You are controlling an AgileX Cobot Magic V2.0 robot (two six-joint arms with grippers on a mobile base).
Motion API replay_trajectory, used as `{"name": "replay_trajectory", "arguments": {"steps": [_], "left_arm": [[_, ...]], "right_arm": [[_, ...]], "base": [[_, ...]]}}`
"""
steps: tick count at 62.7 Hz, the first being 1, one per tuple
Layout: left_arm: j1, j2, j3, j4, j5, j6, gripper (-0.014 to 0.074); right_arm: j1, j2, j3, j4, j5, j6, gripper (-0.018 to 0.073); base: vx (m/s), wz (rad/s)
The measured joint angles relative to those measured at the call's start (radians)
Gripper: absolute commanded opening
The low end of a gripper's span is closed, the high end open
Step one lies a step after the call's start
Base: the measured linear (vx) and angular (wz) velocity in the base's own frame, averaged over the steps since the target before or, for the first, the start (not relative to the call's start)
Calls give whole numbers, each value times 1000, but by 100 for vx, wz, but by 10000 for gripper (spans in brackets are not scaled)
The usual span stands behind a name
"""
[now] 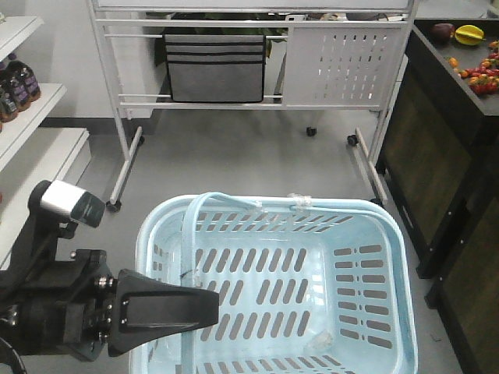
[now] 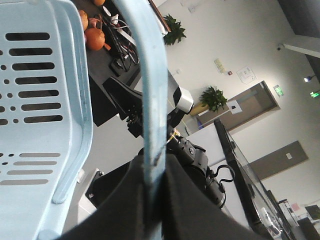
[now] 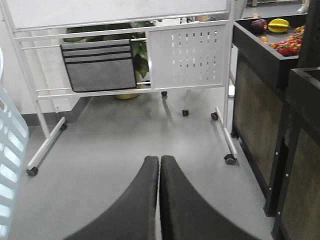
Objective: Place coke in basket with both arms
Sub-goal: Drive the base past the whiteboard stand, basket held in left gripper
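The pale blue basket (image 1: 398,257) fills the lower middle of the front view, and nothing lies inside except a clear scrap (image 1: 320,339). My left gripper (image 1: 212,309) reaches in from the left. It is shut on the basket's near swing handle (image 1: 188,234). In the left wrist view that handle (image 2: 152,75) runs straight down between the pressed fingers of the left gripper (image 2: 154,161), with the basket's wall (image 2: 45,100) alongside. My right gripper (image 3: 159,159) is shut on nothing above grey floor. The basket's edge (image 3: 10,150) shows at its left. The coke is out of view.
A white wheeled rack (image 1: 249,78) with a grey pocket (image 1: 216,68) stands behind the basket. Dark counters carrying fruit (image 1: 468,70) line the right side. White shelves at the left (image 1: 35,105) hold dark bottles (image 1: 15,89).
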Motion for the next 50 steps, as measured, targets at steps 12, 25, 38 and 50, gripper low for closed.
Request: {"name": "replay_trajectory", "arguments": {"steps": [12, 25, 38, 50], "left_arm": [[0, 0, 0, 0, 0, 0, -7], [0, 0, 0, 0, 0, 0, -7], [0, 0, 0, 0, 0, 0, -7], [0, 0, 0, 0, 0, 0, -7]], "right_arm": [[0, 0, 0, 0, 0, 0, -5], [0, 0, 0, 0, 0, 0, -5], [0, 0, 0, 0, 0, 0, -5], [0, 0, 0, 0, 0, 0, -5]], "base": [[23, -20], [26, -12], [27, -9], [26, -9]]}}
